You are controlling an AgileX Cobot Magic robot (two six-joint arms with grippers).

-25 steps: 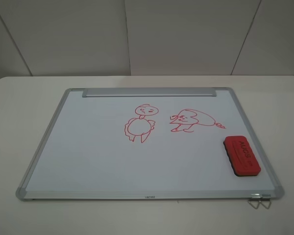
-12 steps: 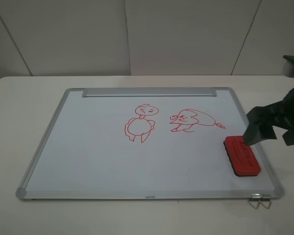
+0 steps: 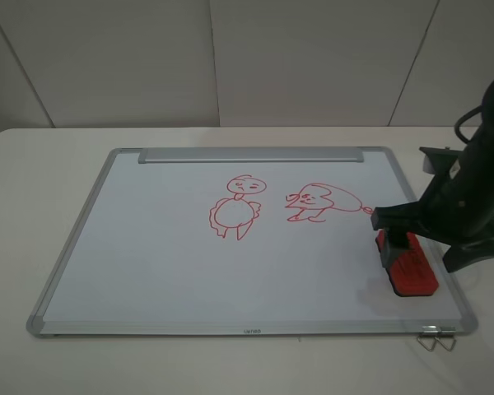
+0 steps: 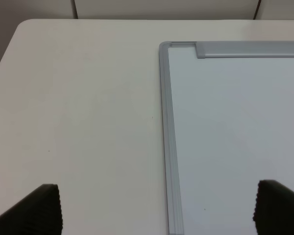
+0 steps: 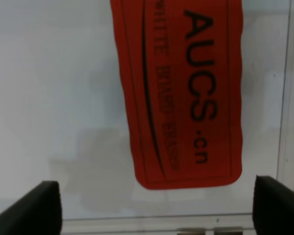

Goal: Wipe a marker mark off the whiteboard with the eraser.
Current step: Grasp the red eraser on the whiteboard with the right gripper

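Right claw [image 5: 157, 208] dropped over eraser [image 3: 412, 276] near whiteboard [image 3: 140, 255] right edge; jaws spread, straddling it, nothing pinched yet. Grasp looks next. Round-bellied marker mark [image 3: 235, 216] mid-board, intact. Left claw [image 4: 157, 210] spread, idle.

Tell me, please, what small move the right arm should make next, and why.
Probably lower the right gripper a little and close it on the eraser. Its jaws stand open, one on each side of the eraser, which lies flat on the whiteboard, not yet held, and the marker mark is untouched.
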